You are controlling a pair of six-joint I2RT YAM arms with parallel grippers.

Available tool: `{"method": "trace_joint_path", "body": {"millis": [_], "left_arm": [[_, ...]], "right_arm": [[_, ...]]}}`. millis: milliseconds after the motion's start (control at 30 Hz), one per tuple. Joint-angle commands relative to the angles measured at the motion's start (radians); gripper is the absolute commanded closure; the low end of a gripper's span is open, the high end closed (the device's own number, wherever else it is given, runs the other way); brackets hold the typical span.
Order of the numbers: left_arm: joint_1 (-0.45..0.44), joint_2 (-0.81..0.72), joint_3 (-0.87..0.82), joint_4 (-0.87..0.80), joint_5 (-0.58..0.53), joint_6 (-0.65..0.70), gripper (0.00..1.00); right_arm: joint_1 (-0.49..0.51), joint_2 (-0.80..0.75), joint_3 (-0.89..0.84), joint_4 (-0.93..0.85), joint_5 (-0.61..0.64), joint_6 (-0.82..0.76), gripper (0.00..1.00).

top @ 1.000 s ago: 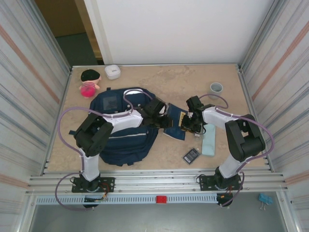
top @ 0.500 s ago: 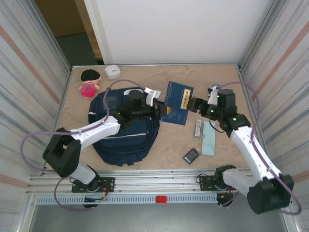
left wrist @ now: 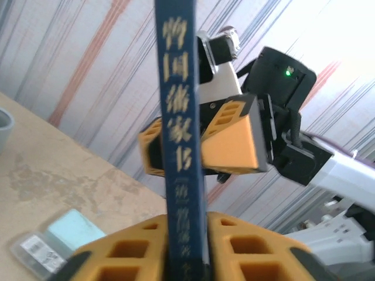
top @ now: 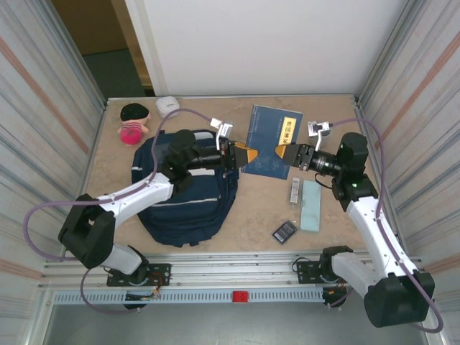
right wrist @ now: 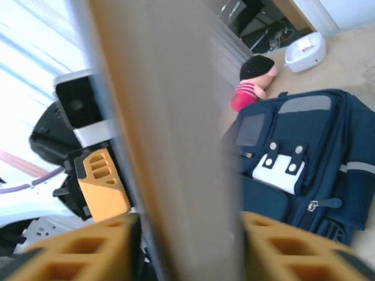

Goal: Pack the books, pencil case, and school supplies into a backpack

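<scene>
My left pincer (top: 250, 153) and right pincer (top: 280, 152) are each clamped on 1 edge of the book (top: 269, 131); it hangs between them, just beside the backpack (top: 185, 208).

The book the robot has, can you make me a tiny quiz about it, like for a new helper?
1. True or false: the book is already inside the backpack.
2. How many hands grip the book? A one, B two, C none.
3. Fill in: the long pale teal thing on the table near the right arm is the ____.

Key
1. False. It is out in the open, beside the backpack.
2. B. The left hand and the right hand each pinch an edge.
3. pencil case
</scene>
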Motion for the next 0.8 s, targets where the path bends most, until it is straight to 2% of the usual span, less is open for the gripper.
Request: {"method": "trace_joint_path", "body": {"millis": [0, 67, 167, 333, 433, 567, 667, 767], "left_arm": [[0.022, -0.031, 0.006, -0.047, -0.016, -0.007, 0.47], [0.052, -0.071, 0.036, -0.234, -0.057, 0.019, 0.32], [0.104, -0.136, 0.065, -0.415, -0.041, 0.091, 0.19], [0.201, -0.238, 0.123, -0.68, 0.07, 0.291, 0.12], [0.216, -0.314, 0.154, -0.866, 0.081, 0.594, 0.14], [0.192, -0.437, 0.133, -1.041, 0.021, 1.101, 0.18], [0.111, -0.537, 0.062, -1.053, -0.164, 1.434, 0.19], [0.048, -0.569, 0.032, -1.067, -0.314, 1.619, 0.17]], "right_arm": [[-0.03, -0.059, 0.028, -0.012, -0.047, -0.06, 0.98], [-0.053, -0.078, 0.063, -0.14, -0.006, -0.158, 1.0], [-0.071, -0.097, 0.113, -0.307, 0.045, -0.327, 1.0], [-0.053, -0.095, 0.168, -0.475, 0.059, -0.635, 1.0], [0.02, -0.104, 0.189, -0.586, 0.126, -0.885, 1.0], [0.196, -0.111, 0.194, -0.702, 0.325, -1.208, 1.0], [0.327, -0.098, 0.188, -0.747, 0.495, -1.373, 1.0], [0.439, -0.083, 0.172, -0.75, 0.616, -1.489, 1.0]]}}
